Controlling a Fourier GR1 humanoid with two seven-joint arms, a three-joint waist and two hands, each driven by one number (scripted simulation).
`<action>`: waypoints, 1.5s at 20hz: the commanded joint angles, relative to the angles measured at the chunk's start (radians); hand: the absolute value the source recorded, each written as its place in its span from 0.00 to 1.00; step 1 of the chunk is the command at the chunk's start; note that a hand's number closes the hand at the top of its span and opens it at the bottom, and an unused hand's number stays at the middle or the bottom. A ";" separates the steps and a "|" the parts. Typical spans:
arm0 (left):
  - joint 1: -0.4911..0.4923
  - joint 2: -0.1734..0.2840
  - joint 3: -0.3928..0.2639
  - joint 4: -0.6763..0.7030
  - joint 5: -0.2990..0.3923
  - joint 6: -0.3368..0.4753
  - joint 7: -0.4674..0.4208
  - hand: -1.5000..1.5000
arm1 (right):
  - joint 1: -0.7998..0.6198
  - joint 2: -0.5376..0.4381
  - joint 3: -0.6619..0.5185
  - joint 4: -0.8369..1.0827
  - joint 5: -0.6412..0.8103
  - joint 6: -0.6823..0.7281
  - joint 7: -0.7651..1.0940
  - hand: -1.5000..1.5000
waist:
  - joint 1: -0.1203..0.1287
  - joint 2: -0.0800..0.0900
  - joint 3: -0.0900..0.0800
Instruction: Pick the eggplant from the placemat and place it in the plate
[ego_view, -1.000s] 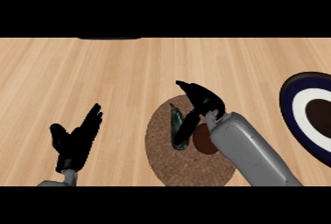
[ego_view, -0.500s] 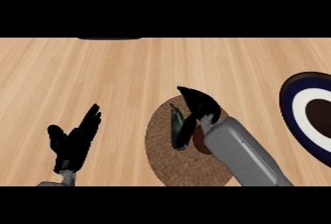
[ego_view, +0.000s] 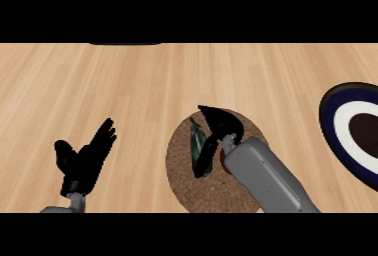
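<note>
At the far left of the head view the left hand (ego_view: 83, 159) rests on the wooden desk (ego_view: 148, 85), fingers straight and pointing up, holding nothing, well apart from everything else; it sits where it sat a second ago. To its right lies the round brown placemat (ego_view: 214, 187), and over the upper part of that mat the right hand (ego_view: 215, 135) is curled downward, its fingers and thumb closed around the eggplant (ego_view: 198, 145), of which only a dark green sliver shows just left of the fingers, with a hint of the mat's dark brown centre spot under the wrist. Compared with a second ago, the right forearm (ego_view: 266, 177) has shifted a little toward the lower left and the hand has settled lower over the vegetable, so the fingers now wrap it more closely. The eggplant looks to be on the mat still, directly beneath the hand; whether it has begun to lift I cannot tell. That suggests the grasp is just being completed and the carry has not started. Well to the right of the hand, at the view's right edge, waits the plate (ego_view: 341, 112), with its dark blue rim, white ring and dark centre, partly cut off by the frame. The likely next move is a lift and a sweep rightward to it.
</note>
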 joint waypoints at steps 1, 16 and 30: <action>-0.026 -0.048 -0.026 0.030 -0.024 0.040 0.053 0.50 | -0.065 -0.003 0.000 0.098 0.002 0.104 -0.050 1.00 | 0.004 0.009 -0.006; 0.042 -0.027 0.006 0.005 -0.040 0.002 0.024 0.50 | -0.086 -0.050 -0.094 0.106 0.298 -0.253 -0.008 1.00 | -0.005 0.006 -0.007; 0.032 -0.042 -0.011 -0.015 -0.034 -0.003 0.047 0.50 | -0.332 -0.248 -0.260 0.200 0.968 -0.861 0.593 1.00 | 0.007 0.010 -0.009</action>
